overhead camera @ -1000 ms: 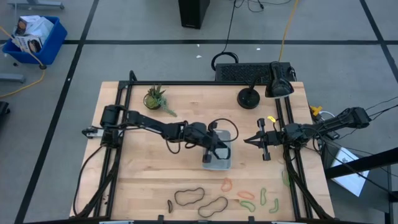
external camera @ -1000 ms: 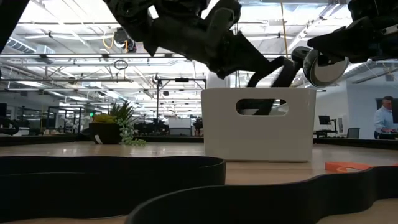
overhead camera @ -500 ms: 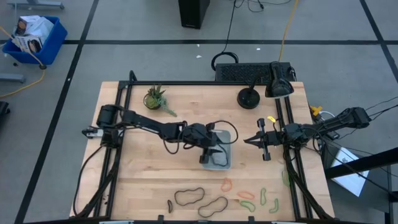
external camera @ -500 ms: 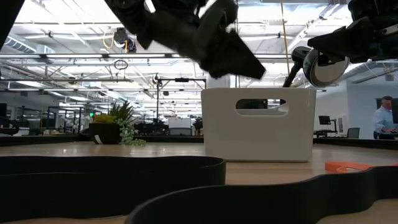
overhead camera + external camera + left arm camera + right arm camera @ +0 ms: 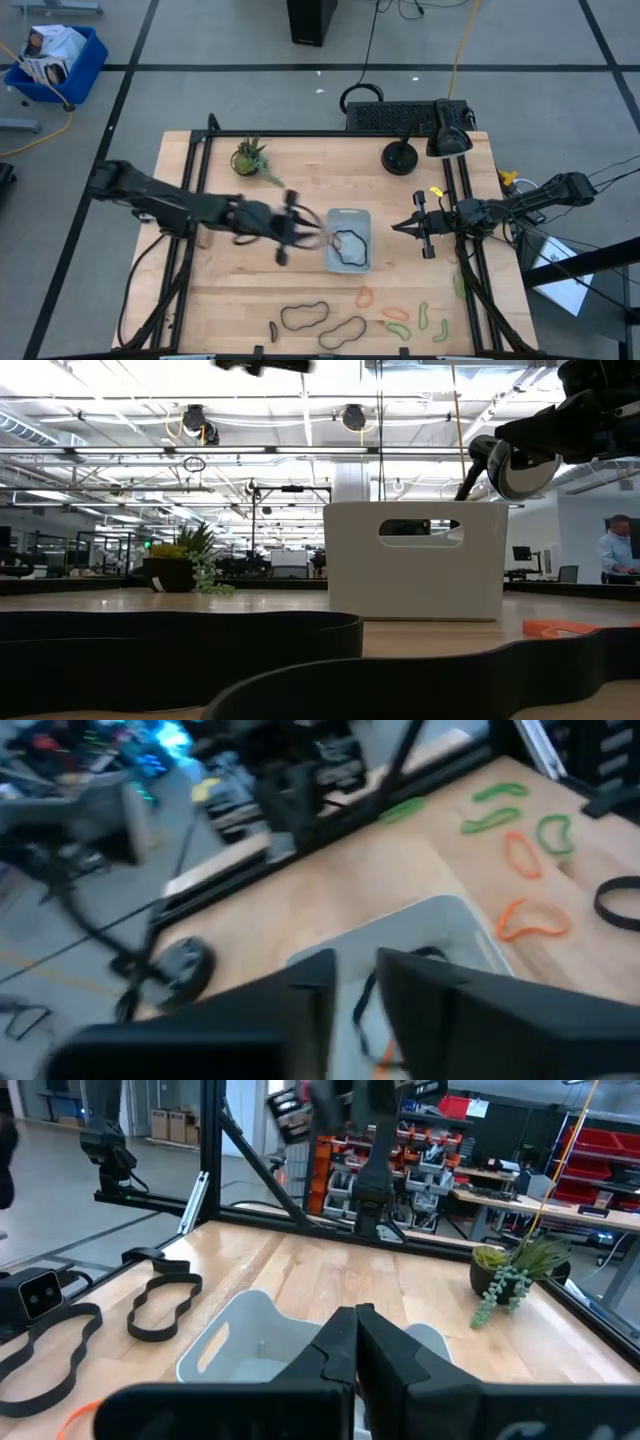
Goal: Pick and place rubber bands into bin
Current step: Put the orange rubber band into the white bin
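Beside the bin (image 5: 349,241), left hand (image 5: 297,229) blurred, its fingers slightly open. One dark rubber band (image 5: 349,243) in bin, others (image 5: 304,317) on worktop (image 5: 220,280) near edge. Right hand (image 5: 404,226) closed, idle. Risk: floppy loops slip or snag during pinching.

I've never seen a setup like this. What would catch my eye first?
Probably the pale bin mid-table, with a dark rubber band lying inside it. The left gripper sits just beside the bin, blurred with motion, while the right gripper waits on the bin's other side. More rubber bands, dark, orange and green, lie along the table's near edge.
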You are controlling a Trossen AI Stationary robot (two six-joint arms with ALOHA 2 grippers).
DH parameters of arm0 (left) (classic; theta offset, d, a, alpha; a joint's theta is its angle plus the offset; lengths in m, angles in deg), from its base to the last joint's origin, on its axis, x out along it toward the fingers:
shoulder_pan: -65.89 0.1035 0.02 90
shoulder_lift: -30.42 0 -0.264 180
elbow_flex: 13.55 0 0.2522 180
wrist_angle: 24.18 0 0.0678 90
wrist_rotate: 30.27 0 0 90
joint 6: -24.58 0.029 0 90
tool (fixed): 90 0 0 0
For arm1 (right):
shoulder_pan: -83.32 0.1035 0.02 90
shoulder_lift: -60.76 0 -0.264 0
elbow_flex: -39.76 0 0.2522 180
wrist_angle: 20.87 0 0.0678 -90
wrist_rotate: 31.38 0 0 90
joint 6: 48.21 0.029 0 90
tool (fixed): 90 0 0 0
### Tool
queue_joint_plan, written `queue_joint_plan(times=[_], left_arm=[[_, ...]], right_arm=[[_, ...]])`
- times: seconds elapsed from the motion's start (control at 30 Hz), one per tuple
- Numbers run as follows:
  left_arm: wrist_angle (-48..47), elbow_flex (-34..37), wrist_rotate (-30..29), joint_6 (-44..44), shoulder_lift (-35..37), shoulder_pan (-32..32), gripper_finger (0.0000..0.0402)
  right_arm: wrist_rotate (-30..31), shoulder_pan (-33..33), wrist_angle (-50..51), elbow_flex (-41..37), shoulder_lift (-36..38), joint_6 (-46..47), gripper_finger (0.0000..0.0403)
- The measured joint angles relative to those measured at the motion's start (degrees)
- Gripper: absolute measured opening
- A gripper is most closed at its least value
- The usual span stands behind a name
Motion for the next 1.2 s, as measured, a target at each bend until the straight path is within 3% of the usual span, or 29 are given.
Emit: queue_joint_plan(times=[0.07,0.23,0.43,0.53,0.87,1.03,1.2], left_arm=[[1.2,5.9,-0.1,-3.3,6.8,0.6,0.0019],[16.2,22.9,2.7,-10.5,17.1,2.1,0.0008],[39.9,39.2,1.5,-9.4,18.8,1.8,0.0006],[52.6,44.2,3.4,-8.1,19.0,1.8,0.0004],[54.6,46.5,3.5,-6.4,18.9,1.8,0.0014],[55.7,46.5,3.3,-6.4,19.0,1.8,0.004],[55.7,46.5,3.2,-6.4,19.0,1.8,0.0053]], right_arm=[[0.0,0.0,0.0,0.0,0.0,0.0,0.0],[0.0,0.0,0.0,0.0,0.0,1.2,0.0],[0.0,0.0,0.0,0.0,-0.5,1.5,0.0],[-0.1,0.0,0.4,0.0,-1.0,1.5,0.0],[0.0,0.0,1.0,0.6,-4.4,4.6,0.0013],[0.2,2.2,1.8,4.4,-8.1,4.6,0.0053],[2.6,8.8,13.1,14.8,-14.4,5.0,0.0106]])
